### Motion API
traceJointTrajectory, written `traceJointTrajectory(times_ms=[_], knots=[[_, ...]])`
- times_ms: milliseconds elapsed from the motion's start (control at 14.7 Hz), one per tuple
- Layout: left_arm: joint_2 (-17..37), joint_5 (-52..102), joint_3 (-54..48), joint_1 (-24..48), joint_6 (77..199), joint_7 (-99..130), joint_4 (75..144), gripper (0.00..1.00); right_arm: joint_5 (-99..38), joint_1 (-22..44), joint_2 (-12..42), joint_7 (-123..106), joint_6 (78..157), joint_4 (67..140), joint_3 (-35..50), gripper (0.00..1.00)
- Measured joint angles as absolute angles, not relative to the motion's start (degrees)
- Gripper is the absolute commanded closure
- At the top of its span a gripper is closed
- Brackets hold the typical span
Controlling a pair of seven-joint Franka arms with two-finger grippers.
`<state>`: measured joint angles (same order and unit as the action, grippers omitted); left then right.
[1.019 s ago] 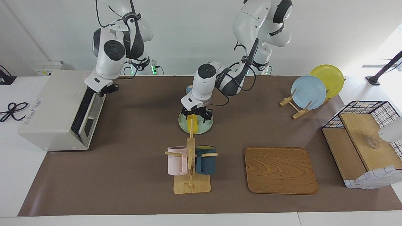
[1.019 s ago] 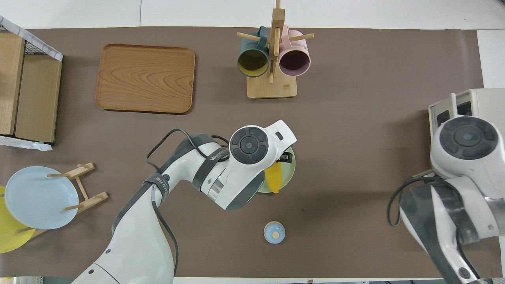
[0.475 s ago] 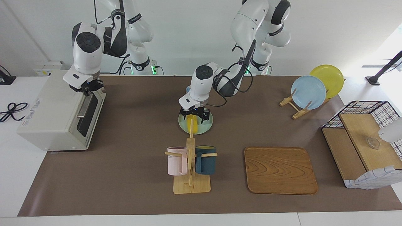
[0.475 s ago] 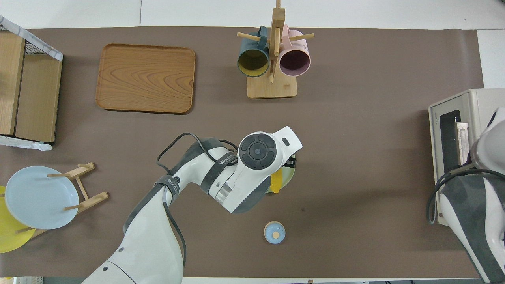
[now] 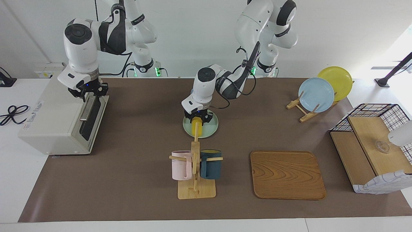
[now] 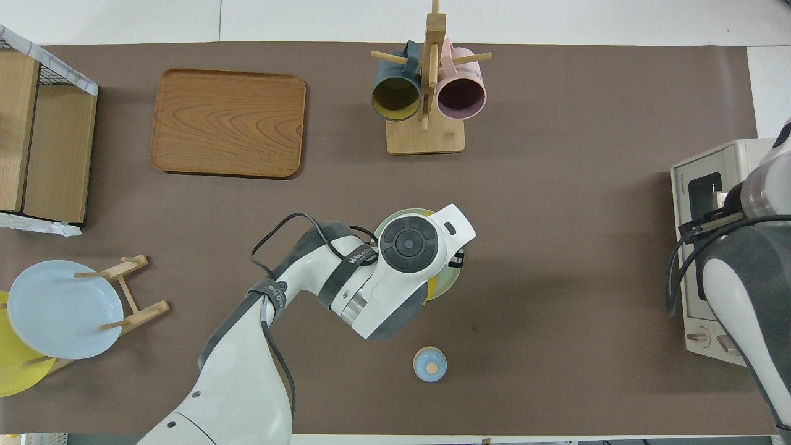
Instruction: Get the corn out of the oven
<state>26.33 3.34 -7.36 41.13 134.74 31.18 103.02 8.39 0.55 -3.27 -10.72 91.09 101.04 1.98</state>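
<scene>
The corn lies on a pale green plate in the middle of the table, outside the oven. My left gripper is closed on the end of the corn that is nearer to the robots. In the overhead view the left hand hides nearly all of the corn, and only the plate's rim shows. The off-white oven stands at the right arm's end of the table with its dark glass door closed. My right gripper is at the door's top edge, above the silver handle.
A wooden mug rack with a pink and a dark blue mug stands beside the plate, farther from the robots. A wooden tray, a plate stand and a basket shelf are toward the left arm's end. A small blue cap lies nearer to the robots.
The right gripper pushed the half-open oven door shut and has risen a little. The left gripper has drawn back along the corn toward the robots. The corn has not moved.
</scene>
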Motion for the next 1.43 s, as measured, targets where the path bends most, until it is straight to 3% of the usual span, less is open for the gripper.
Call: traceJointTrajectory(times_ms=[204,408,475,611,815,1019,1426], knots=[[24.9,3.3,-6.7,39.7,130.5,31.5,101.4,1.00,4.0,0.7,-0.7,-3.5,85.3,93.3,2.5,0.28],[18.7,3.3,-6.5,34.2,121.5,30.8,100.4,1.00,3.4,0.6,0.0,-1.5,82.8,90.8,3.6,0.28],[16.6,3.3,-6.4,32.0,119.3,30.2,100.4,1.00,3.4,0.6,0.1,-1.3,82.0,90.3,3.8,0.26],[14.7,3.3,-6.2,27.1,117.7,27.1,100.6,1.00,3.4,0.3,0.2,-1.2,81.2,90.0,3.8,0.00],[15.2,3.3,-5.9,17.7,118.3,18.5,100.6,1.00,3.4,0.3,0.6,-1.2,81.1,89.9,3.1,0.00],[19.6,3.3,-5.9,10.8,118.5,14.5,96.1,1.00,3.4,0.5,0.7,-1.2,81.1,89.9,2.4,0.00],[38.2,3.3,-6.4,5.5,118.5,11.9,76.0,1.00,2.6,1.3,0.7,0.1,81.1,89.9,0.4,0.00]])
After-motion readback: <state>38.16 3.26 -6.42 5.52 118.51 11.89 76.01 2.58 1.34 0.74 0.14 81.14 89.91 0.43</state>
